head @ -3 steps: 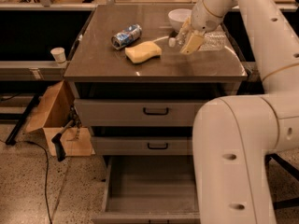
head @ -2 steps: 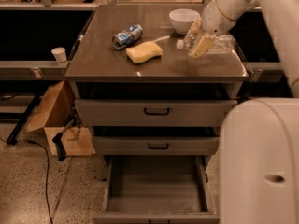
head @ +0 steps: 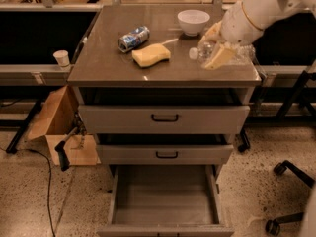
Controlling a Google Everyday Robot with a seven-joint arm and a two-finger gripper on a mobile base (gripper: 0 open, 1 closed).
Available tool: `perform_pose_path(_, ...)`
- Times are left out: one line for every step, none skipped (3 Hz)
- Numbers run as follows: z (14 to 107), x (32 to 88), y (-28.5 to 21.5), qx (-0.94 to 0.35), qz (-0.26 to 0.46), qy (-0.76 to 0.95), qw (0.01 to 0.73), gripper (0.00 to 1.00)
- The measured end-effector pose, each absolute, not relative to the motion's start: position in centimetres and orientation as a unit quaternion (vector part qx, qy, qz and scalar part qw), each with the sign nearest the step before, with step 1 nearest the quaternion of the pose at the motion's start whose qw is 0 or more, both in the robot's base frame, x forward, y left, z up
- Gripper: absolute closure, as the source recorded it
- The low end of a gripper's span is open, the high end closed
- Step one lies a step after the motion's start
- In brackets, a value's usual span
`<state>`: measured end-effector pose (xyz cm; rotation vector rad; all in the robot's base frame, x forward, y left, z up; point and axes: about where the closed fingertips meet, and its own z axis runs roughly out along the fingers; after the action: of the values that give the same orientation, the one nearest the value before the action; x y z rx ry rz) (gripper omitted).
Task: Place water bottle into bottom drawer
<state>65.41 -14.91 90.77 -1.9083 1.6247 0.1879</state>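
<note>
The water bottle (head: 203, 50) is held on its side above the right front of the cabinet top (head: 108, 63), its white cap pointing left. My gripper (head: 216, 47) is closed on the middle of the bottle, reaching in from the upper right, and hides much of the clear body. The bottle is lifted off the top. The bottom drawer (head: 165, 196) is pulled far out at floor level, and its plain grey inside holds nothing.
A white bowl (head: 193, 21) stands just behind the bottle. A yellow sponge (head: 151, 55) and a crushed blue-silver can (head: 134, 38) lie mid-top. The two upper drawers (head: 164, 118) are slightly out. A cardboard box (head: 57, 127) sits left, and chair wheels (head: 281, 169) right.
My arm has swung out of the foreground to the upper right. The gripper has shifted right and slightly up with the bottle. The drawers and other objects have not moved.
</note>
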Motion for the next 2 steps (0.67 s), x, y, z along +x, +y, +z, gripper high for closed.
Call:
perform_pose_path(88.8, 60.6, -12.1, -0.746, 0.105, 0.588, 0.296, 1.0)
perform_pose_path(85.4, 56.5, -10.0, -0.763, 0.141, 0.573, 0.263, 1.0)
